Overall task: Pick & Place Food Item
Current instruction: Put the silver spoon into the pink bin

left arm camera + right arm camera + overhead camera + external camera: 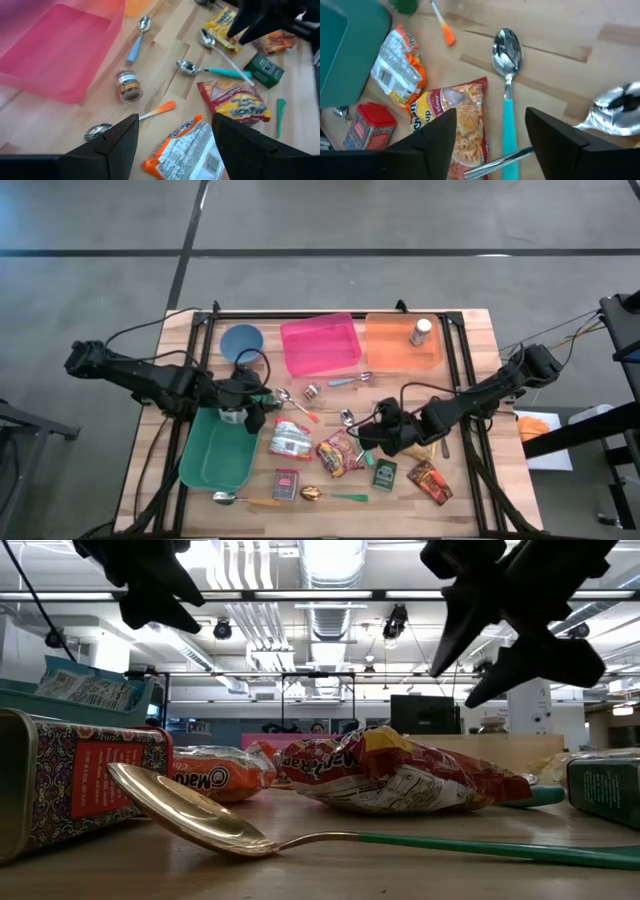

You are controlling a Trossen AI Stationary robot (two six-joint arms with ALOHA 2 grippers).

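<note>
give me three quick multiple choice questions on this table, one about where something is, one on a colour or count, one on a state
1. Where is the small white-capped bottle?
A. in the orange tray
B. in the pink tray
C. on the green tray

2. What colour is the tray between the blue bowl and the orange tray?
A. yellow
B. pink
C. black

3. How do the right gripper's jaws stand?
A. clamped on a tin
B. apart over a ramen packet and a teal-handled spoon, holding nothing
C. clamped on the bowl

Answers:
1 A, the high view shows the bottle standing inside the orange tray.
2 B, that tray is bright pink.
3 B, the right wrist view shows a gap between the fingers with the ramen packet and teal-handled spoon below.
</note>
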